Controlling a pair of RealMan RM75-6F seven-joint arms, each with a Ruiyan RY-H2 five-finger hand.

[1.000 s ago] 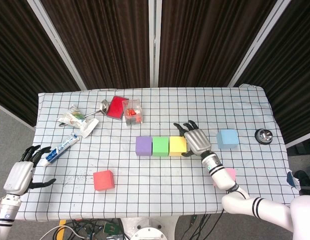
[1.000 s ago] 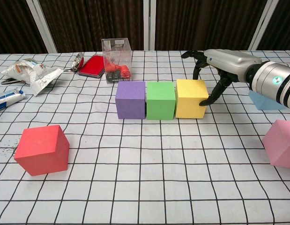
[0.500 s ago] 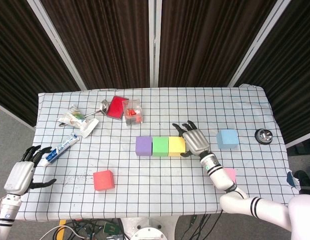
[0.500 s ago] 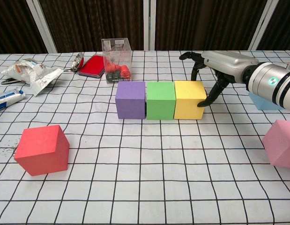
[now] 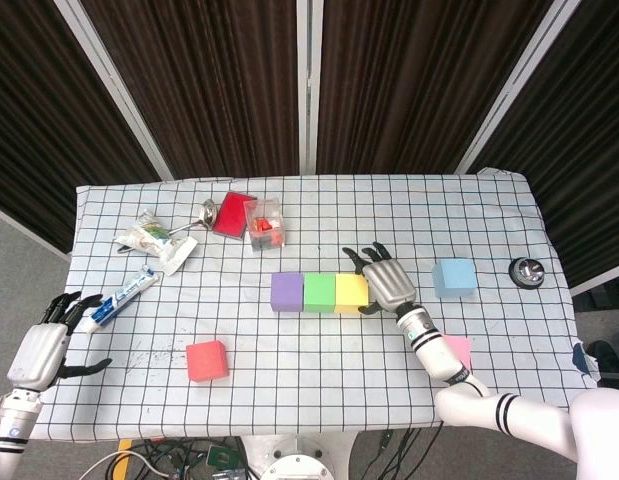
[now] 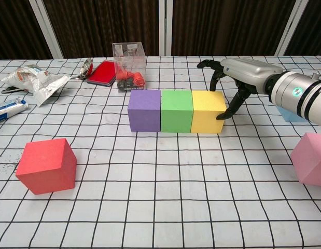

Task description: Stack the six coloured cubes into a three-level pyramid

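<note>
Three cubes — the purple cube, the green cube and the yellow cube — sit face to face in one row at the table's centre, forming what I judge to be the pyramid's base. My right hand is placed just right of the yellow cube, fingers apart and curved down, holding nothing; one fingertip lies at the cube's right face, positioned to square the row. The red cube lies well apart at front left, the pink cube at front right, the blue cube beyond my right hand — all reserved for upper levels. My left hand hangs off the table's left edge, fingers spread, empty.
</note>
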